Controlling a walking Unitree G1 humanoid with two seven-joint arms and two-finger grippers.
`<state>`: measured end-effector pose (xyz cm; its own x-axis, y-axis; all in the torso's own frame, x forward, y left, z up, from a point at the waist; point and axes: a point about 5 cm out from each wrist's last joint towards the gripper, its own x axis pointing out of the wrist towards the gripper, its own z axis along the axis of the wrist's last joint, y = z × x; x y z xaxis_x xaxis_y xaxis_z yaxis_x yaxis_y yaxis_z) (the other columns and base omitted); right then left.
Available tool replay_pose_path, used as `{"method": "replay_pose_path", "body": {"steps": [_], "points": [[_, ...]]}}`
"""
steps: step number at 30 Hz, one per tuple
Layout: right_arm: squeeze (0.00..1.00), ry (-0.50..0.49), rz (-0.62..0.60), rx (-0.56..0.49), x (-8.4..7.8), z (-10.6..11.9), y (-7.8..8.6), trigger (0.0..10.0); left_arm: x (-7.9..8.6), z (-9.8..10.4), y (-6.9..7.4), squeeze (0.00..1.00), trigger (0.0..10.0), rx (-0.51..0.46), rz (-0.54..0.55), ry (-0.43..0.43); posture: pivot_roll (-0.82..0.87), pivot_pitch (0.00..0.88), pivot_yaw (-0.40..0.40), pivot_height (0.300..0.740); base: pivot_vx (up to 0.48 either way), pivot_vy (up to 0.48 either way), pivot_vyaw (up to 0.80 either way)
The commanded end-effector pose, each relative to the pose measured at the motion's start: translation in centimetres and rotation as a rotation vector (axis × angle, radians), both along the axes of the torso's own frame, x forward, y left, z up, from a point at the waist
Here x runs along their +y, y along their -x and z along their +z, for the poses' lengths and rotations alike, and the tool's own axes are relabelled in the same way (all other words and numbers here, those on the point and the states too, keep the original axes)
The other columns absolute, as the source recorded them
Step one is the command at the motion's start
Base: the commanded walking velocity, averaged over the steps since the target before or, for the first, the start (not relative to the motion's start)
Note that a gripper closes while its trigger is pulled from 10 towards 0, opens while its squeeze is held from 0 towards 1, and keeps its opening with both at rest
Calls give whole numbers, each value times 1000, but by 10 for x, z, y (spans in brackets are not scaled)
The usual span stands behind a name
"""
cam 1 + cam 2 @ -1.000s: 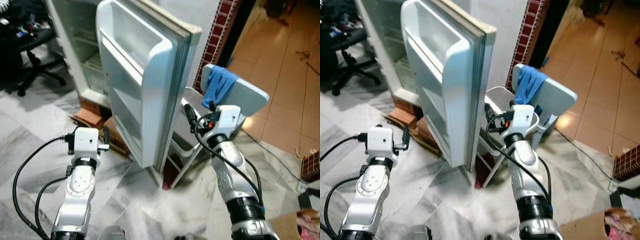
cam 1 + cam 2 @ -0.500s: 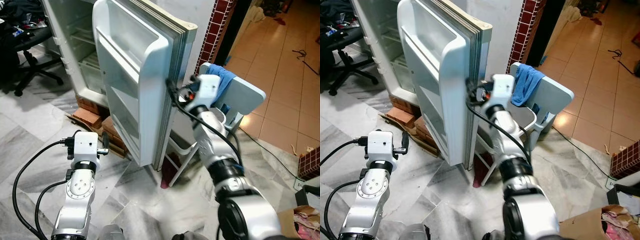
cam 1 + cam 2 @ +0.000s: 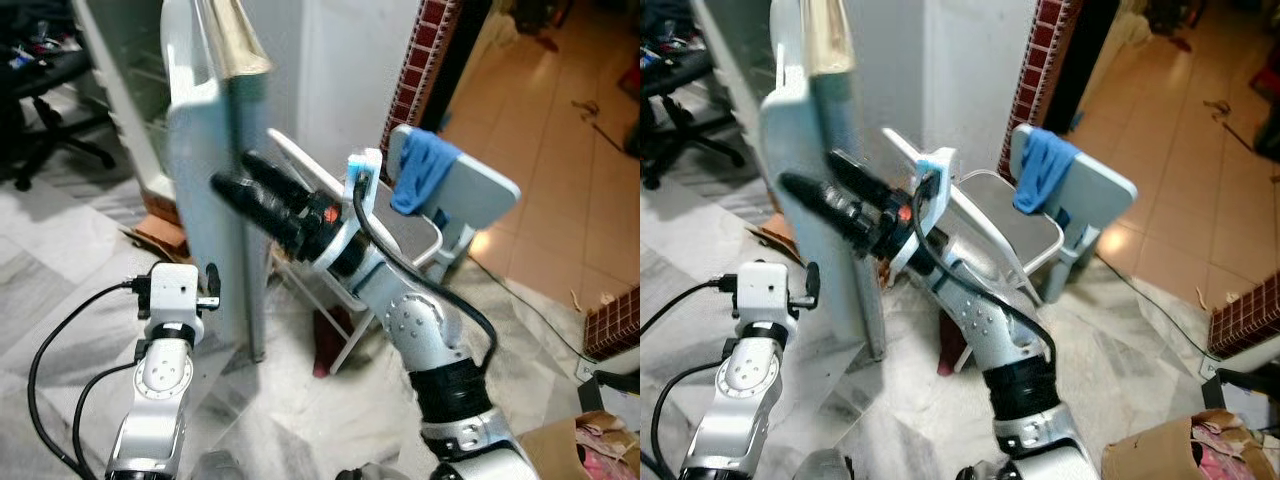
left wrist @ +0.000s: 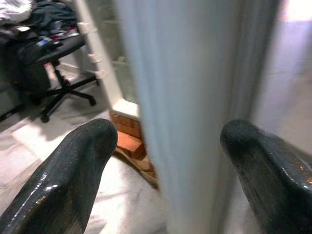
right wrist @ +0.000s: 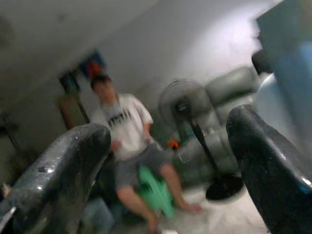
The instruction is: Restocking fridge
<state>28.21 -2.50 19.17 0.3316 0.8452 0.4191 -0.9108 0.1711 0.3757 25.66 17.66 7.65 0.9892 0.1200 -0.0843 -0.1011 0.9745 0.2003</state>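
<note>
Fridge door [image 3: 215, 190]: white, seen nearly edge-on from the head views, standing upright ahead of the robot. Top edge shows a tan, worn strip. Open fridge [image 3: 125, 100] cabinet behind it at left, pale shelves faintly visible, image blurred.

Right gripper [image 3: 238, 182]: arm raised and reaching across toward the left, both black fingers spread apart, tips against or just in front of the door's outer face; contact cannot be confirmed. Nothing held. Its wrist view shows the two fingers [image 5: 58, 170] wide apart, with a seated person [image 5: 129, 146] in a white shirt and a standing fan [image 5: 195, 131] beyond, blurred.

Left gripper [image 4: 161, 161]: low, near the door's lower edge. Fingers open, both in front of the door, not touching it as far as can be seen; nothing gripped.

Surroundings: bricks [image 4: 129, 141] under the fridge base; office chair [image 3: 60, 110] at far left; folding chair [image 3: 440, 210] with blue cloth [image 3: 420, 170] just right of the door. Marble floor [image 3: 60, 270] open at left.

No legible writing or labels.
</note>
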Motion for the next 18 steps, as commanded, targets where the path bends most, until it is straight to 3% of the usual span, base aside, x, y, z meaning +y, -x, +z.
{"method": "replay_pose_path", "body": {"steps": [1,2,4,7,10,14,15,16,18], "points": [[0,95,-69,68,-15,-28,-4,10000,0,0,0,0,10000,-3,-1,2,139,54,-92,740,0,0,0],[0,95,-69,68,-15,-28,-4,10000,0,0,0,0,10000,-3,-1,2,139,54,-92,740,0,0,0],[0,199,-141,137,-33,-51,1,10000,-1,0,1,0,10000,-1,-6,3,134,54,-92,740,0,0,0],[0,275,-214,174,-41,-64,4,10000,-1,-1,2,0,10000,3,-9,4,133,54,-92,740,0,0,0],[0,411,-427,166,-57,-84,4,10000,0,-3,2,0,10000,17,3,15,132,55,-92,740,0,0,0],[0,384,-646,229,-77,-88,-1,10000,1,-2,1,0,10000,15,-8,2,134,54,-93,740,0,0,0],[0,416,-787,229,-94,-91,-1,10000,1,-2,2,0,10000,11,-16,-8,132,53,-92,740,0,476,0],[0,416,-787,229,-94,-91,-1,10000,1,-2,2,0,10000,11,-16,-8,132,53,-92,740,0,476,0],[0,450,-920,243,-111,-96,0,10000,2,-1,2,0,10000,6,-21,-8,126,52,-88,740,0,476,0]]}}
